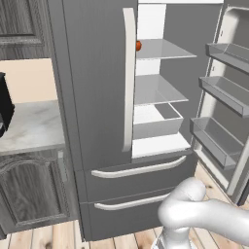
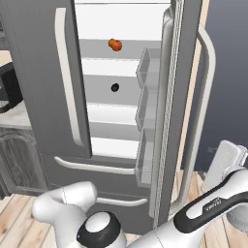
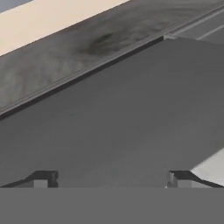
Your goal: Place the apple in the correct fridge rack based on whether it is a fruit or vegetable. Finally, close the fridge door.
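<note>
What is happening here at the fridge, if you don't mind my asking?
The apple already sits on the fridge rack, the top shelf inside the fridge, next to a paler orange fruit. The right fridge door stands wide open. The robot's gripper has its fingers spread and empty, facing a flat grey panel. Closing the door is what remains.

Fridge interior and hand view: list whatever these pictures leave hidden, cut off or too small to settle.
- Apple on the fridge rack: in the left base view the closed left door hides most of it. In the right base view a second round fruit sits against it; too small to tell them apart.
- Dark round spot in the right base view: too small to identify.
- Gripper, open: what the grey surface before it belongs to is unclear.
</note>
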Tool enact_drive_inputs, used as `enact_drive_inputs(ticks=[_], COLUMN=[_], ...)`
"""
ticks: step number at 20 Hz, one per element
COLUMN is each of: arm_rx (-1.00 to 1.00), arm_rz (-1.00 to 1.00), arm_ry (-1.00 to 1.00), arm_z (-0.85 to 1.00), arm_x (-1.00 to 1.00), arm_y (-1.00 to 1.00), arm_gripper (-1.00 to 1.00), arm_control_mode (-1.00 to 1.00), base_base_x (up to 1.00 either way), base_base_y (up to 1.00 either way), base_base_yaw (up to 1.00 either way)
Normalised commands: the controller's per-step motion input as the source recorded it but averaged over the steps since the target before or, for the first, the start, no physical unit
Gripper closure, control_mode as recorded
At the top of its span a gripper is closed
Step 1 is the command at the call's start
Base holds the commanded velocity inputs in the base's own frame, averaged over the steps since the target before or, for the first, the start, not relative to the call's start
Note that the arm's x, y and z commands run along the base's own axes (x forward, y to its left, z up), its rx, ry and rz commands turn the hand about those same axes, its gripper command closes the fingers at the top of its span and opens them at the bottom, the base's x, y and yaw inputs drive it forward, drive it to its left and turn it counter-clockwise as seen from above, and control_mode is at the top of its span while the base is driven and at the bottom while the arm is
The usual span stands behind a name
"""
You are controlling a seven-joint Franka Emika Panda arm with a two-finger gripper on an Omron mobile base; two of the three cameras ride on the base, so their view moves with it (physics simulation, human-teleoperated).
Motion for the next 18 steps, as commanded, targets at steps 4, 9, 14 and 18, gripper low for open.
enact_drive_inputs(ticks=[4,9,14,18], arm_rx=[0.07,0.03,0.0,0.0], arm_rz=[0.12,0.21,0.27,0.24], arm_ry=[0.0,-0.03,-0.09,-0.17], arm_z=[-0.17,-0.19,-0.31,-0.15], arm_x=[0.61,0.27,-0.01,0.0], arm_y=[-0.15,0.02,0.7,0.9], arm_gripper=[-1.0,-1.0,-1.0,-1.0], arm_control_mode=[-1.0,-1.0,-1.0,-1.0], base_base_x=[0.0,0.0,0.0,0.0], base_base_y=[0.0,0.0,0.0,0.0], base_base_yaw=[0.0,0.0,0.0,0.0])
